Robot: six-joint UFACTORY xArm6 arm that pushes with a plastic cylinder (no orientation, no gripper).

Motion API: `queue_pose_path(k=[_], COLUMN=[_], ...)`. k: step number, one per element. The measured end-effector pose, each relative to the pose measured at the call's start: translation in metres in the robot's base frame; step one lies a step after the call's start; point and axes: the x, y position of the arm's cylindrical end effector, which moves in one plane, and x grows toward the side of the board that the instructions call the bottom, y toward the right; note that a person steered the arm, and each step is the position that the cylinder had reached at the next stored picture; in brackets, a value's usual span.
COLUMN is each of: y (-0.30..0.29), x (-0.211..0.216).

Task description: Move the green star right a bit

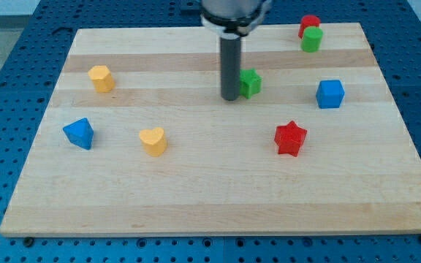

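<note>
Camera view: wooden board (210, 197) on blue perforated table. Green star (251, 82) lay upper centre, at view's right of my tip (231, 97), touching or nearly so. No jaws fitted; rod only, nothing gripped. Blue cube (330, 93) stood well apart at view's right, red star (291, 138) lower right. Judged handling: star small, light, rigid, likely slid easily on smooth wood; might rotate under off-centre push. Best contact: middle of its left face.
</note>
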Motion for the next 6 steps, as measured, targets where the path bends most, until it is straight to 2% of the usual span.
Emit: queue_pose_path(k=[1, 2, 4, 5, 6], y=[0.047, 0.073, 0.015, 0.018, 0.075], x=[-0.031, -0.041, -0.057, -0.067, -0.068])
